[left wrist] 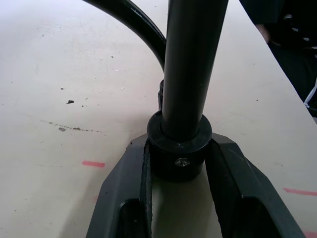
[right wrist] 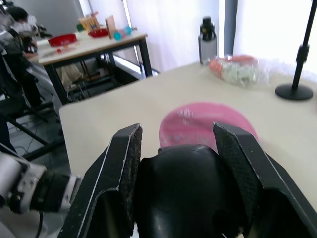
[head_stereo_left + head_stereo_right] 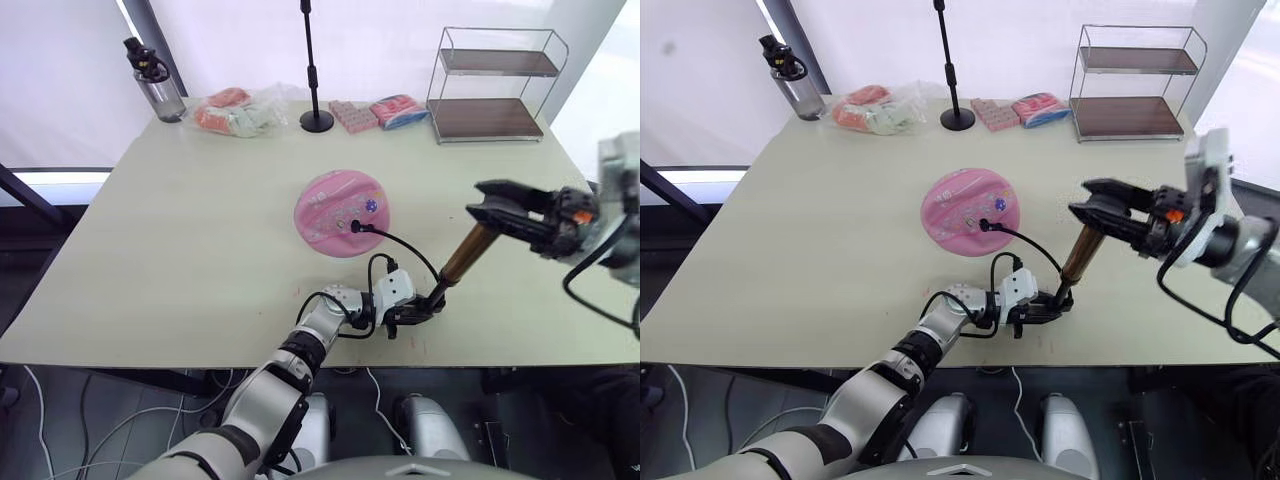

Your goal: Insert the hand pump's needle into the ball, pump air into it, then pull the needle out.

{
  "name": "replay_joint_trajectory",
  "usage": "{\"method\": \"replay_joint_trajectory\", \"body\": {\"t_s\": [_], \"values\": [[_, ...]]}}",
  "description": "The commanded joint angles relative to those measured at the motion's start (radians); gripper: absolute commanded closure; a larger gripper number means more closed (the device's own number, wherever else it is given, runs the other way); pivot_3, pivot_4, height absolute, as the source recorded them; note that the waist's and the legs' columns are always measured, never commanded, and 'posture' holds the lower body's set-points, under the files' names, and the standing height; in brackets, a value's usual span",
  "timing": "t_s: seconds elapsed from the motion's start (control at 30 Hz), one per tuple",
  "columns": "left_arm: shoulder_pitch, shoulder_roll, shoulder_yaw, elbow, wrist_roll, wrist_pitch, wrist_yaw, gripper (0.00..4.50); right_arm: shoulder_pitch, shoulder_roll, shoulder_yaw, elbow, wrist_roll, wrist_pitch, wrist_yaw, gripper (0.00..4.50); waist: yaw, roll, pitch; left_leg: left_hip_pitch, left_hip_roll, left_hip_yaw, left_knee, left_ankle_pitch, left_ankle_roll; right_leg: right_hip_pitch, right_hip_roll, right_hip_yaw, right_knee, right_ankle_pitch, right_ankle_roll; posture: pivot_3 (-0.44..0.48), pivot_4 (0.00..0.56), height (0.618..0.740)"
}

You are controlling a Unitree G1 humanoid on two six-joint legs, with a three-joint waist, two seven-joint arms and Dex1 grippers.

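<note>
No readable writing or brand anywhere. Ball (image 3: 340,212) flat, dented, centre of frame on table (image 3: 180,260); small prints and purple flower mark on top. Hose (image 3: 405,245) runs from ball's near side, needle fitting at flower mark. Pump (image 3: 462,256) tilted, lower right of centre. Left gripper (image 3: 412,312) clenched on pump's base cap. Right gripper (image 3: 483,211) clamped on black handle. Clear bag (image 3: 240,110) with pink and green packets, upper left. Bottle (image 3: 155,80) far upper left. Wire shelf (image 3: 495,85) upper right.
</note>
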Motion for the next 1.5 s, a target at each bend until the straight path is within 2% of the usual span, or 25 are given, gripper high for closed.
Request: {"method": "replay_joint_trajectory", "body": {"t_s": [0.03, 0.23, 0.5, 0.63, 0.8, 1.13, 1.33, 1.5], "values": [[0.035, 0.011, -0.012, 0.055, 0.024, 0.022, -0.010, 3.43, 0.068, 0.028, 0.122, 0.042, -0.161, -0.047, 0.036, 2.67, 0.000, 0.000, -0.001, 0.000, 0.000, 0.000, 0.000, 0.000, 0.000, 0.000, 0.000, 0.000, 0.000, 0.000, 0.000, 0.000, 0.150, 0.731], [0.038, 0.013, -0.009, 0.056, 0.021, 0.019, -0.013, 3.43, 0.144, 0.102, 0.238, 0.130, -0.351, -0.190, 0.067, 2.67, -0.001, 0.000, -0.002, 0.001, 0.000, 0.000, 0.000, 0.000, 0.000, 0.001, 0.000, 0.000, 0.000, 0.000, 0.000, 0.000, 0.150, 0.731], [0.041, 0.006, -0.009, 0.057, 0.018, 0.013, -0.014, 3.43, 0.173, 0.168, 0.275, 0.181, -0.455, -0.285, 0.066, 2.67, -0.001, 0.002, -0.004, 0.002, 0.000, 0.000, 0.000, 0.000, 0.000, 0.001, 0.001, 0.000, 0.000, 0.000, 0.000, 0.000, 0.150, 0.731], [0.039, 0.007, -0.011, 0.060, 0.021, 0.010, -0.014, 3.43, 0.119, 0.171, 0.183, 0.108, -0.340, -0.248, 0.063, 2.67, 0.000, 0.002, -0.004, 0.002, 0.000, -0.001, 0.000, 0.000, 0.000, 0.002, 0.001, -0.001, 0.000, 0.000, 0.000, 0.000, 0.150, 0.731], [0.036, 0.011, -0.015, 0.064, 0.026, 0.011, -0.016, 3.43, -0.006, 0.076, 0.059, 0.014, -0.162, -0.108, 0.058, 2.67, 0.001, 0.006, -0.001, 0.000, -0.001, 0.000, 0.000, 0.000, 0.000, 0.000, 0.000, 0.000, 0.000, 0.000, 0.000, 0.000, 0.150, 0.731], [0.038, 0.009, -0.019, 0.062, 0.030, 0.014, -0.017, 3.43, -0.226, -0.102, -0.108, 0.027, 0.077, 0.084, 0.026, 2.67, 0.002, 0.009, 0.002, -0.004, -0.001, -0.001, -0.001, 0.000, 0.000, -0.001, -0.001, -0.001, -0.002, 0.000, 0.000, 0.000, 0.150, 0.731], [0.037, 0.009, -0.021, 0.063, 0.032, 0.015, -0.020, 3.43, -0.327, -0.159, -0.151, 0.075, 0.194, 0.165, -0.023, 2.67, 0.002, 0.010, 0.003, -0.004, -0.001, 0.000, -0.001, 0.000, 0.000, -0.001, -0.001, -0.001, -0.003, 0.000, 0.000, 0.000, 0.150, 0.731], [0.035, 0.008, -0.021, 0.063, 0.033, 0.013, -0.019, 3.43, -0.312, -0.149, -0.134, 0.080, 0.205, 0.190, -0.058, 2.67, 0.002, 0.009, 0.003, -0.005, -0.001, 0.000, -0.001, 0.000, 0.000, -0.002, -0.002, -0.001, -0.004, 0.000, 0.000, 0.000, 0.150, 0.731]]}}
